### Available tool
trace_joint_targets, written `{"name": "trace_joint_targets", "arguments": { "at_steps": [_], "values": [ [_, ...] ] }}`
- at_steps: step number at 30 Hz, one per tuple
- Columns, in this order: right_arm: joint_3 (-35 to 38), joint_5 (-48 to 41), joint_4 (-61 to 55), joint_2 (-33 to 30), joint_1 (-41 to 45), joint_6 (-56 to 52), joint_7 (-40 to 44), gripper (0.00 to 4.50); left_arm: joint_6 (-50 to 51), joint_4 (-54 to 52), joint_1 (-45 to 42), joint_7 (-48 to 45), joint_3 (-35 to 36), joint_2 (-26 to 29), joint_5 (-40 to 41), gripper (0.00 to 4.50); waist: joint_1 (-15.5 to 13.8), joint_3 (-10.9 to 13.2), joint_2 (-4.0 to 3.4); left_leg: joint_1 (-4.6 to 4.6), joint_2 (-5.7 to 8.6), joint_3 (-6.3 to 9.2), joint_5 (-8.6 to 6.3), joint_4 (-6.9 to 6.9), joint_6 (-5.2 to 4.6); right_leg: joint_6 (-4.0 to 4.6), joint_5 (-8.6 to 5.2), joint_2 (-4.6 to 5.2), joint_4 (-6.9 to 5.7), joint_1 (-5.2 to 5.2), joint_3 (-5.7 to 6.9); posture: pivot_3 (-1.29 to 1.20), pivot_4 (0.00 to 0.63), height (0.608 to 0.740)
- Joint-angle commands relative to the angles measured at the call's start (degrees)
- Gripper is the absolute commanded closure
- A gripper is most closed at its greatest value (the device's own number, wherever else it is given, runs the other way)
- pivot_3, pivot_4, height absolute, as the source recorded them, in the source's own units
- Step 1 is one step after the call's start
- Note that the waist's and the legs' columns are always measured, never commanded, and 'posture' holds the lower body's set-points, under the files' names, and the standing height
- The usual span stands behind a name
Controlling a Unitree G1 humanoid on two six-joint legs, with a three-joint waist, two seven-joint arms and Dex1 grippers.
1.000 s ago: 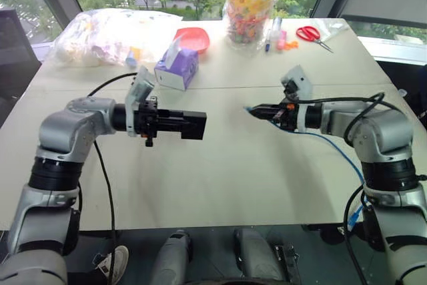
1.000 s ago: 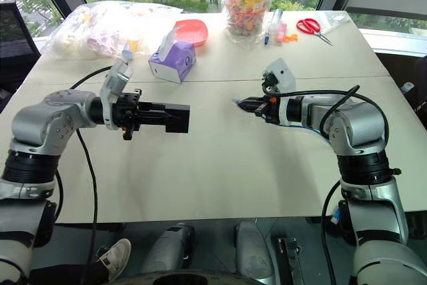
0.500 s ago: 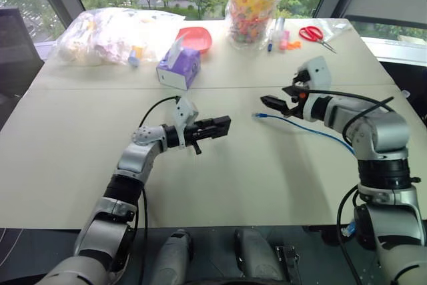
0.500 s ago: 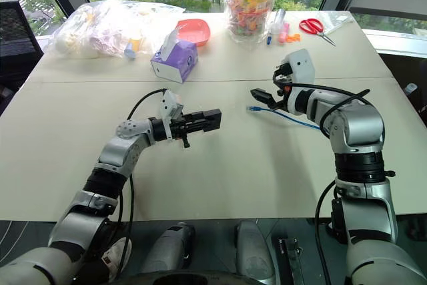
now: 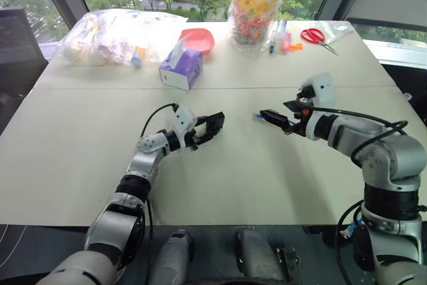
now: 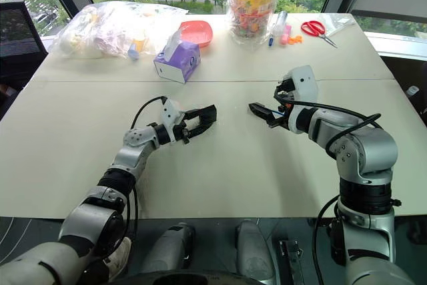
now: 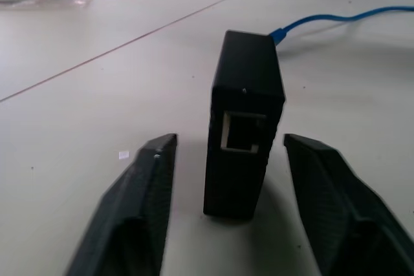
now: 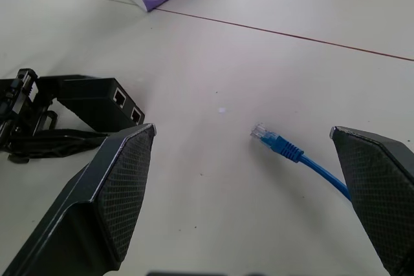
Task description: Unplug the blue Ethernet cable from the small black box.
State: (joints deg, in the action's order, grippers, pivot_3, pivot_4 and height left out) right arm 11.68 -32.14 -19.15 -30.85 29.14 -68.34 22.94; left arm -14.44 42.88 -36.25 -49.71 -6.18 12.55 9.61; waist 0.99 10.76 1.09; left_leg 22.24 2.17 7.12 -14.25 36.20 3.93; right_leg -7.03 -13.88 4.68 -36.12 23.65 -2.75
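Note:
The small black box (image 7: 244, 127) stands on the beige table (image 5: 220, 185), its empty port facing the left wrist camera. My left gripper (image 5: 213, 123) is open around it, with a gap showing on each side between the fingers (image 7: 139, 205) and the box. The blue Ethernet cable (image 8: 284, 150) lies loose on the table, and its clear plug points toward the box (image 8: 103, 103) a short way off. My right gripper (image 5: 275, 111) hovers open just above the plug end, holding nothing. The cord (image 7: 336, 17) trails away behind the box.
At the far side stand a purple tissue box (image 5: 179, 70), a red bowl (image 5: 199, 38), a clear bag of colourful items (image 5: 253, 5), a large crumpled plastic bag (image 5: 110, 31), markers (image 5: 277, 35) and red scissors (image 5: 313, 35). The near half of the table is bare.
My right gripper opened and the cable dropped from it onto the table. My left arm lowered the box to the table, then opened its fingers around it.

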Motion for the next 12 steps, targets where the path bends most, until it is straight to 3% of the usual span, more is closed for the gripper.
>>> {"name": "trace_joint_targets", "arguments": {
  "at_steps": [1, 12],
  "values": [
    [0.49, -1.32, -4.16, -2.05, -1.96, -0.64, 1.12, 0.00, 2.33, -2.95, 0.56, -1.89, 1.49, 1.23, 1.38, 0.02, -0.06, 0.00, 0.00, 0.00, 0.00, 0.01, 0.00, -0.01, 0.00, 0.00, 0.00, 0.00, 0.00, 0.00, 0.01, 0.00, 0.150, 0.740],
    [0.89, -5.81, -11.32, -10.94, -9.96, -0.61, 9.14, 0.00, 25.73, -28.77, 9.40, -7.81, 5.03, 10.94, 11.08, 0.02, 0.15, 0.00, 0.00, 0.02, -0.03, 0.02, -0.04, -0.02, -0.07, 0.00, -0.01, -0.01, 0.02, 0.00, 0.01, 0.00, 0.150, 0.740]
  ]
}}
